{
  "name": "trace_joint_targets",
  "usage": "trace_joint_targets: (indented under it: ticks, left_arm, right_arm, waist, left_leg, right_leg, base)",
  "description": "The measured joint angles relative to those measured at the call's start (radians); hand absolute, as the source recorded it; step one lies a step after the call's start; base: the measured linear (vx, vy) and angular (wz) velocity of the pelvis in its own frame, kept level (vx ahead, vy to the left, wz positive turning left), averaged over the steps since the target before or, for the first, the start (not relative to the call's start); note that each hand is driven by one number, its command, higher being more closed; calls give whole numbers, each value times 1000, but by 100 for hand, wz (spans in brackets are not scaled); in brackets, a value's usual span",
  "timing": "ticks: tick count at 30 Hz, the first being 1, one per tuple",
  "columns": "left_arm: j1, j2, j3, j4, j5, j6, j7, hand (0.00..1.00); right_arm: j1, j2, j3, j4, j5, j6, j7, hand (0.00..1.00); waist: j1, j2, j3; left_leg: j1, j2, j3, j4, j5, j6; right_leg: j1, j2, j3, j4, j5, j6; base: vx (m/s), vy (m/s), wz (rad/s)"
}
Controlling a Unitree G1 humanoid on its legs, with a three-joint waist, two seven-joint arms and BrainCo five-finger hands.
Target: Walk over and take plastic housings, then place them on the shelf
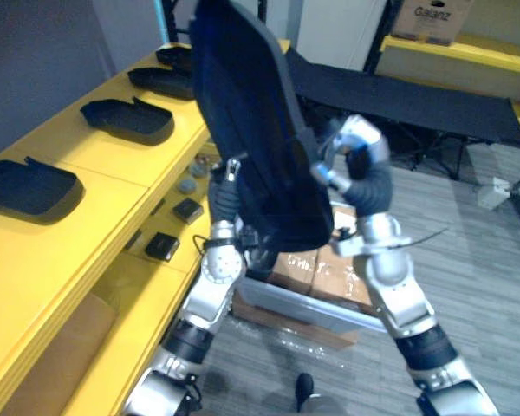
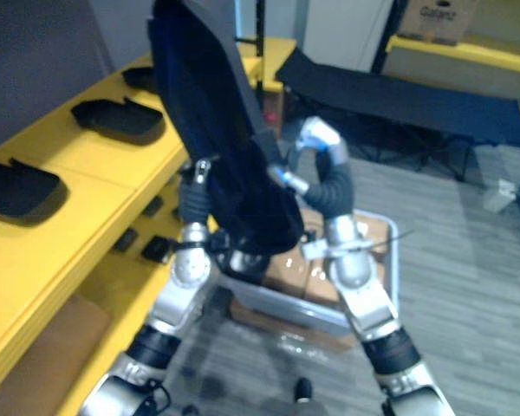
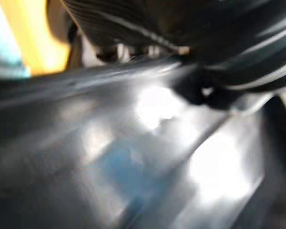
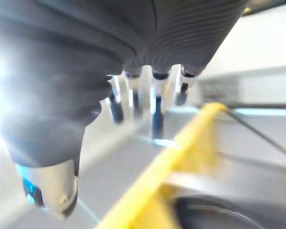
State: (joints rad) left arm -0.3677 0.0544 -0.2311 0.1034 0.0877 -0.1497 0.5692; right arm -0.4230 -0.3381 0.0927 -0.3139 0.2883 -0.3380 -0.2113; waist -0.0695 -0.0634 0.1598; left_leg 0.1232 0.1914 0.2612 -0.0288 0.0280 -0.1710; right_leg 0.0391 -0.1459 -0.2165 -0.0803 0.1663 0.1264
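Left hand sits at the lower edge of the big black plastic housing, can't tell its grip tbh. Right hand looks flat, fingers straight, just moving near the housing's other side, so imo the left hand holds it alone. Worry: the housing stands tall and tilted above both hands. It could slip into the grey crate below them, or clip the shelf edge. Yellow shelf, left of the left hand, has other housings on it. Black cot lies beyond the right hand, on a grey floor.
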Motion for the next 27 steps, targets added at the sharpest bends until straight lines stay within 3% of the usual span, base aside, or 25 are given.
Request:
trace_joint_targets:
  ticks: [1, 6, 11, 15, 19, 22, 25, 27]
  left_arm:
    - [32, 6, 45, 7, 45, 20, 21, 100]
    - [60, 49, 209, 16, 94, 28, 91, 100]
    - [149, 91, 333, -7, 124, 13, 128, 100]
    - [256, 86, 347, -120, 103, -73, 120, 100]
    - [396, 35, 346, -309, 10, -170, 46, 100]
    - [456, 16, 357, -334, -4, -196, 26, 100]
    - [499, 15, 422, -335, -5, -207, 1, 100]
    - [498, 21, 525, -347, -10, -213, 9, 100]
  right_arm:
    - [14, -1, -81, -21, 33, 4, -4, 0]
    - [148, -2, -280, -29, 94, 32, -28, 0]
    - [361, 9, -427, -15, 140, 36, -33, 0]
    - [516, 104, -494, 116, 188, 51, -21, 0]
    - [649, 229, -479, 193, 186, 60, -21, 0]
    - [673, 247, -483, 203, 171, 54, -14, 0]
    - [661, 243, -511, 203, 169, 21, 63, 0]
    - [614, 224, -519, 204, 169, 10, 122, 0]
  waist:
    - [-2, 0, -9]
    - [-2, 2, -12]
    - [-25, 35, -54]
    - [-37, 45, -63]
    - [-39, 50, -64]
    - [-38, 52, -65]
    - [-23, 58, -63]
    - [-20, 61, -62]
  left_leg:
    - [0, 1, 3, 0, -2, 0]
    - [8, 1, 26, 0, -6, -2]
    - [10, 1, 50, -3, -17, -4]
    - [10, 7, 53, 2, -27, -8]
    - [7, 6, 53, 8, -36, -6]
    - [-2, 7, 49, 23, -43, -5]
    - [-5, 8, 41, 27, -43, -6]
    - [-25, 6, 7, 37, -45, -6]
  right_leg:
    - [-1, 1, 3, 0, 0, 0]
    - [-7, 2, 22, -9, -5, 3]
    - [-21, 3, 37, -8, -9, 2]
    - [-21, 9, 40, 0, -7, 0]
    - [-21, 6, 39, -9, -11, 3]
    - [-20, 5, 36, -9, -18, 3]
    - [-16, 4, 28, -9, -23, -4]
    - [-8, -2, -7, -9, -30, -4]
  base:
    - [-9, 3, -5]
    - [-23, 7, -11]
    - [20, 14, -12]
    - [34, 13, -2]
    - [0, 0, 0]
    - [-11, 4, 2]
    - [-22, 3, 8]
    - [-23, 6, 34]
